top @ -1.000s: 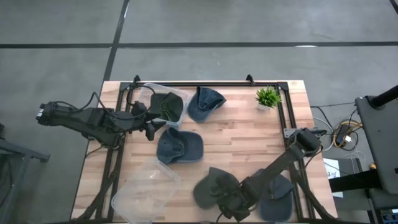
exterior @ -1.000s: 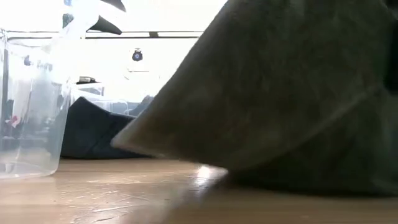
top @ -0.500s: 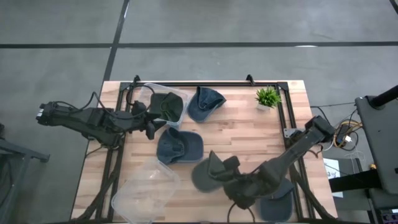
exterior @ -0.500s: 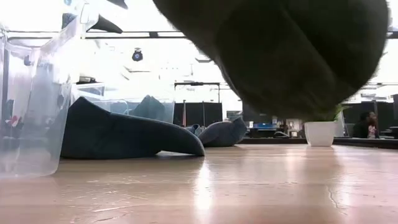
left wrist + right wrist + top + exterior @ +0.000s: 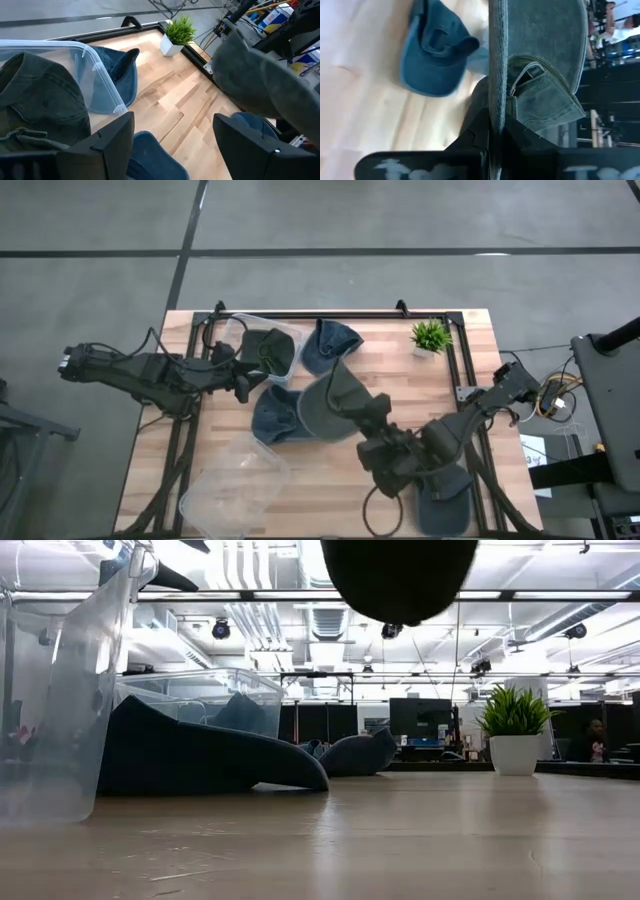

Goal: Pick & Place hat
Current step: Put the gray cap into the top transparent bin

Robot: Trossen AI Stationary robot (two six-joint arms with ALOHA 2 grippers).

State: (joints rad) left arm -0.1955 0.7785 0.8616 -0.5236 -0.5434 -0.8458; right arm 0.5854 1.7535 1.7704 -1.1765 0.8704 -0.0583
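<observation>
Right tool (image 5: pixel 372 442) grips grey-green hat (image 5: pixel 335 402); no writing is readable.

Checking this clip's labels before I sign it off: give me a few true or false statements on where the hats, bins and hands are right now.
1. The right hand is shut on a grey-green hat lifted clear of the table. True.
2. The bin at the table's back edge is empty. False: a dark green hat lies in it.
3. The left hand is open and holds nothing, beside that back bin. True.
4. The potted plant stands at the table's front left corner. False: it stands near the back right corner.
5. The second clear bin near the front left holds a blue hat. False: no hat shows in it; one blue hat lies on the table between the bins.
</observation>
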